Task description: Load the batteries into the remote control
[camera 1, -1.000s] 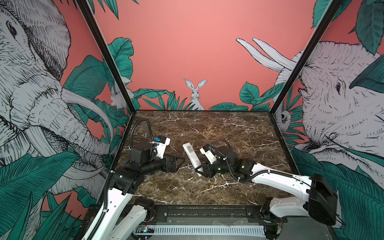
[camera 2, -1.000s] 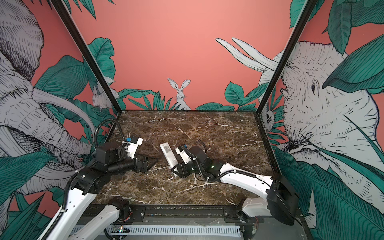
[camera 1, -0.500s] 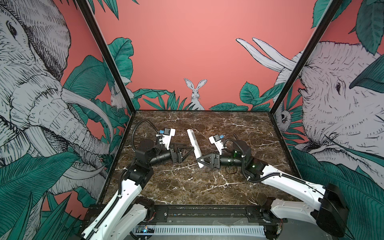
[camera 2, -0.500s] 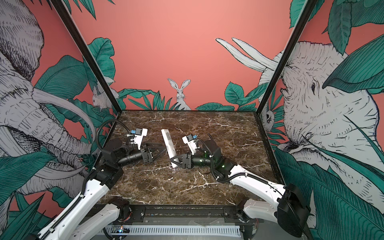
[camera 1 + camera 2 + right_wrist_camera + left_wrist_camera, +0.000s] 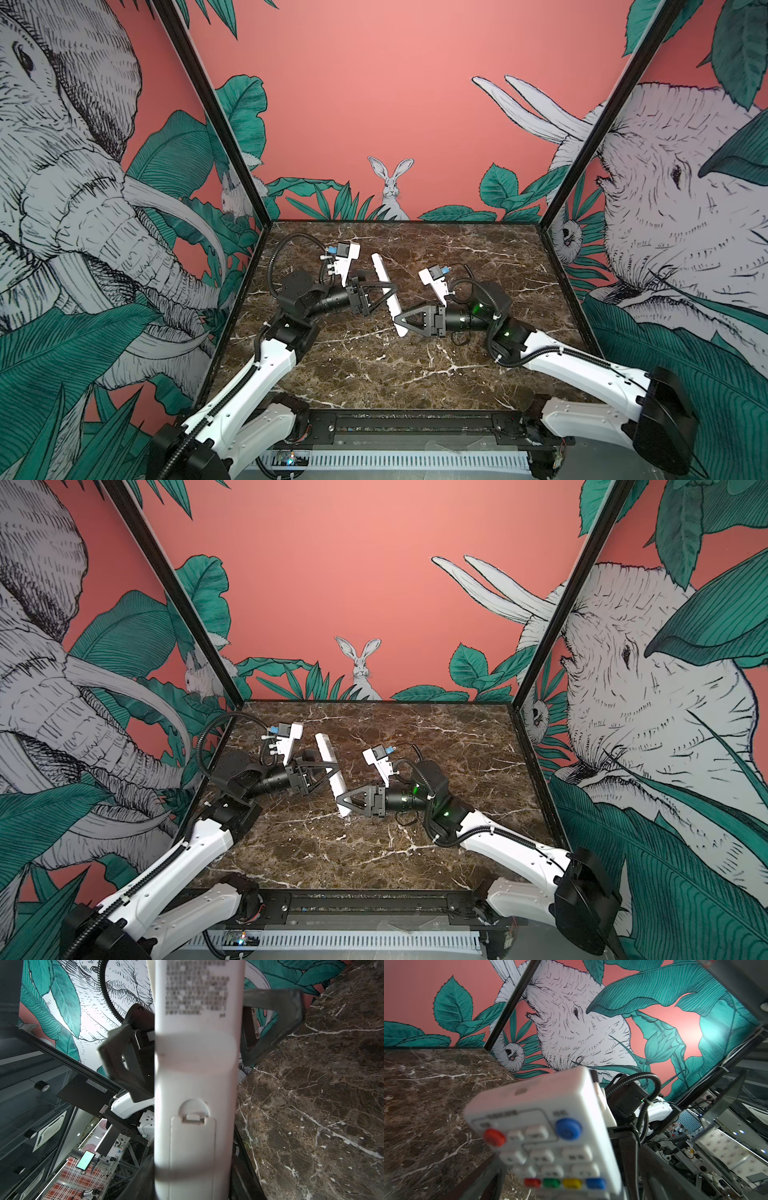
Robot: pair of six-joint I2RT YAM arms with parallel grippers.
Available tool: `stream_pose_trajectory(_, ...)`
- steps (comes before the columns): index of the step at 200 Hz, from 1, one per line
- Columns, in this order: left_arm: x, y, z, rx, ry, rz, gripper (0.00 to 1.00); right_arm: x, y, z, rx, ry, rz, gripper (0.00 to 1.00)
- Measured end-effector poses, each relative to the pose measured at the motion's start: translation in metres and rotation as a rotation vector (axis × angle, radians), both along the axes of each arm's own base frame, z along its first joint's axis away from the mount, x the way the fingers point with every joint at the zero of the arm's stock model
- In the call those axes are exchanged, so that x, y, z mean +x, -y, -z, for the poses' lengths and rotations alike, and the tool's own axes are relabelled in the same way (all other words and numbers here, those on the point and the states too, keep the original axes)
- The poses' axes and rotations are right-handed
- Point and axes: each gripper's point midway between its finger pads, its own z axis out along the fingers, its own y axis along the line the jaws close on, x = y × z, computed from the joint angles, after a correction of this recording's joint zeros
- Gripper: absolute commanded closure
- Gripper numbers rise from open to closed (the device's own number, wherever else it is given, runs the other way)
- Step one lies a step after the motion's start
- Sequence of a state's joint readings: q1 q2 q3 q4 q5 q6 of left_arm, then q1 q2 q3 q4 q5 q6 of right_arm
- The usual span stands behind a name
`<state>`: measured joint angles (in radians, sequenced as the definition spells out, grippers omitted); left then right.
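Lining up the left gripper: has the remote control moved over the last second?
Yes. In both top views the remote control sits farther up, its far end nearer the painted rabbit on the back wall.

1. The slim white rectangular plastic remote control [image 5: 550, 1136] ran past the left wrist view's bottom edge; its button labels were blurred.
2. In the right wrist view its back print was unreadable, and both ends were cut off.

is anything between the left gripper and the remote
Nothing visible does. The open left gripper straddles the slim white remote control partway along its length, a finger on either side with gaps, while the right gripper grips the end nearer the arm bases.
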<state>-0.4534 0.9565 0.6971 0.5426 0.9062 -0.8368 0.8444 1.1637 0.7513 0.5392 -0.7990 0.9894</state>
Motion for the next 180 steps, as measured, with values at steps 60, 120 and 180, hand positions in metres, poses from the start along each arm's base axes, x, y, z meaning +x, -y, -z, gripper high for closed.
stream_pose_trajectory(60, -0.012, 0.001, -0.016, -0.034, 0.048, 0.049, 0.25, -0.004, 0.004, -0.010, 0.052, 0.018, -0.021, 0.68)
stream_pose_trajectory(120, -0.012, 0.000, -0.017, -0.041, 0.030, 0.053, 0.45, -0.006, 0.005, -0.013, 0.077, 0.032, -0.030, 0.68)
stream_pose_trajectory(180, -0.013, 0.001, -0.017, -0.045, 0.001, 0.062, 0.64, -0.005, 0.005, -0.011, 0.090, 0.055, -0.033, 0.63)
